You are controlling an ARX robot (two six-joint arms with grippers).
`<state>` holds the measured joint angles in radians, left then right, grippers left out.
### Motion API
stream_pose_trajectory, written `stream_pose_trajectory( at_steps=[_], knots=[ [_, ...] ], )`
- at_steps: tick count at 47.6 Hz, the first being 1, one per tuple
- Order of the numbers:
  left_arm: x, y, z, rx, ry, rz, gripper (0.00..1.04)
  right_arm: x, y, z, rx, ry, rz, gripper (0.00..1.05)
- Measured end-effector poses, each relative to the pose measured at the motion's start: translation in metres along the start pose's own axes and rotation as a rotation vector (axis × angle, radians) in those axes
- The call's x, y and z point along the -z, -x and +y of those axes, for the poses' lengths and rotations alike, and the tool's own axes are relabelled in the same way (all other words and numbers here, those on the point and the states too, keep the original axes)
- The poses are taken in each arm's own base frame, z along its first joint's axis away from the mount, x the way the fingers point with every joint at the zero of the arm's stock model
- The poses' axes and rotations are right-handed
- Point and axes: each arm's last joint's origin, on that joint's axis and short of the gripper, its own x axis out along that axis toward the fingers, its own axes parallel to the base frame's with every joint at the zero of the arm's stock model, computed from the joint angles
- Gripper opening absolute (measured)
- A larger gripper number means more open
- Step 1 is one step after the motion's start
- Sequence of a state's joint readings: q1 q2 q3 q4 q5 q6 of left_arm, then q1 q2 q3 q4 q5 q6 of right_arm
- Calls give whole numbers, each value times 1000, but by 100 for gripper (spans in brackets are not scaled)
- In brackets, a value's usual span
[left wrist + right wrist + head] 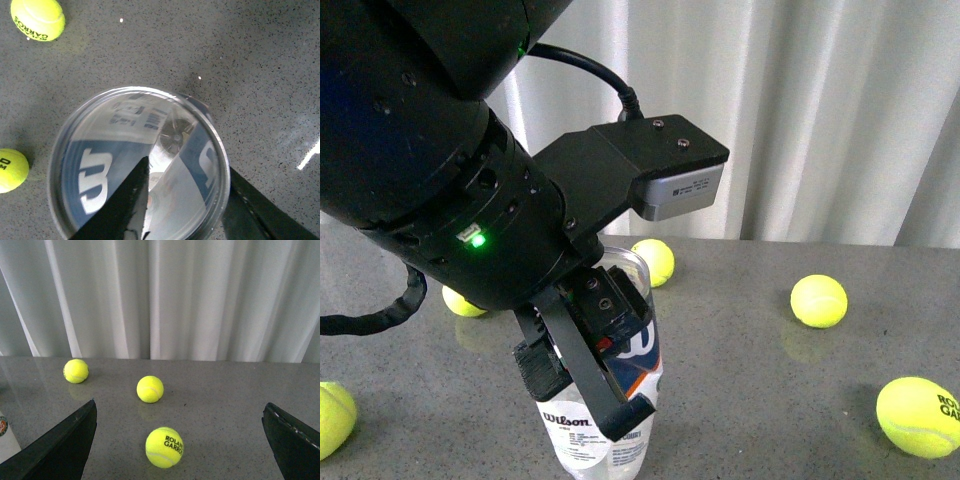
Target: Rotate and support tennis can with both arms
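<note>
The tennis can (pixel 592 438) stands upright on the grey table (pixel 760 380). It is a clear tube with a navy, white and orange Wilson label. My left gripper (pixel 585 395) comes down from above and is shut on its upper part. In the left wrist view I look down into the can's open mouth, ringed by its metal rim (pixel 220 150). There the left gripper (pixel 189 167) shows one finger (pixel 125 205) within the rim's circle and the other (pixel 260 210) outside it. My right gripper (pixel 180 405) is open and empty, low over the table, away from the can.
Yellow tennis balls lie around the table: behind the can (pixel 655 260), at the right (pixel 818 300) (pixel 918 416) and at the left (pixel 460 302) (pixel 332 418). One ball (pixel 164 447) lies beyond my right fingers. A white curtain (pixel 800 120) hangs behind the table.
</note>
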<state>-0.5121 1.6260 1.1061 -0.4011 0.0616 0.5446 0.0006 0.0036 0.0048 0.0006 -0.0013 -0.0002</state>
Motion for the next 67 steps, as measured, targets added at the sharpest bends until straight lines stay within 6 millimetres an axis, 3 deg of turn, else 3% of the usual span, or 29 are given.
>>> stream_pose_trajectory(
  at_steps=[17,26,34,45,54,58,61,67],
  knots=[
    [-9,20,6,-27,7,-55,100,0,0,0,0,0,0,98],
    [-11,34,11,-59,19,-84,98,0,0,0,0,0,0,98],
    [-14,58,18,-94,61,-169,98,0,0,0,0,0,0,98],
    [-19,93,29,-237,299,-469,98,0,0,0,0,0,0,98],
    [-16,86,27,-219,347,-451,98,0,0,0,0,0,0,98],
    [-9,84,25,-447,451,-543,88,0,0,0,0,0,0,98],
    [10,85,23,-656,576,-635,77,0,0,0,-1,0,0,98],
    [51,92,16,-770,668,-749,58,0,0,0,1,0,0,98]
  ],
)
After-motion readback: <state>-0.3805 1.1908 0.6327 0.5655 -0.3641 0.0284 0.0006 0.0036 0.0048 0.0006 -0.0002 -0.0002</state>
